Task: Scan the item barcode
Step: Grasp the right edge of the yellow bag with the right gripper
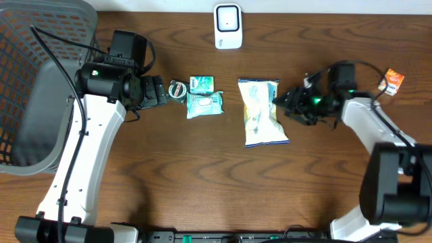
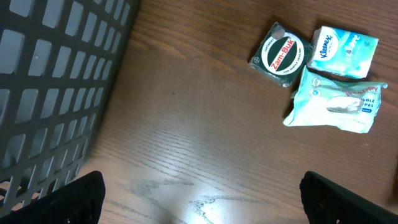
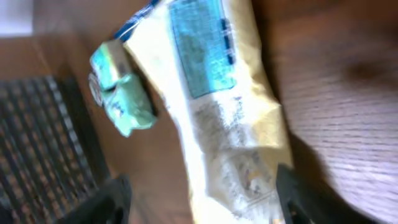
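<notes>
Where the bag [image 1: 262, 111] lies, its length runs front-to-back.

Overhead straight down, wrist views close, right wrist sharing snack bag [image 1: 262, 111]

A glossy plastic snack bag [image 1: 260, 115] on a matt, wood-grain table [image 1: 202, 175].
</notes>
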